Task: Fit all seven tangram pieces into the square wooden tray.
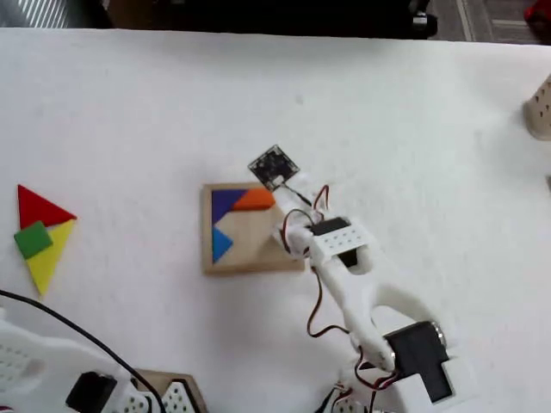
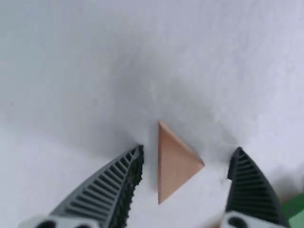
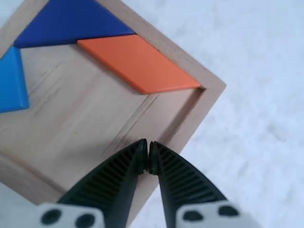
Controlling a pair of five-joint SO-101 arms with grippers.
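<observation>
High view, from the left: a red triangle [image 1: 39,206], a green square [image 1: 33,239] and a yellow triangle [image 1: 47,255] lie touching in a cluster on the white cloth table [image 1: 155,112], well apart from the tray. The left arm [image 1: 43,370] sits low at the near left corner. Its wrist view shows the left gripper [image 2: 188,151] spread wide over the cloth, one ribbed finger [image 2: 121,183] on each side of a bare wooden triangle [image 2: 173,164] that lies flat between them, touching neither. A sliver of green shows at that view's corner.

Mid-table sits the square wooden tray [image 1: 258,249], holding a dark blue triangle [image 1: 224,202], an orange parallelogram [image 1: 256,200] and a light blue triangle [image 1: 221,243]. The rest of its floor is bare.

The right arm [image 1: 370,301] slants in from the near right, its wrist above the tray's right edge. The right wrist view adds what the overhead hides: the right gripper [image 3: 148,156] is pinched closed on nothing, its tips above the tray floor just inside the rim, near the orange piece.

A perforated tan object [image 1: 541,107] stands at the far right edge, and a dark strip of room runs beyond the table.
</observation>
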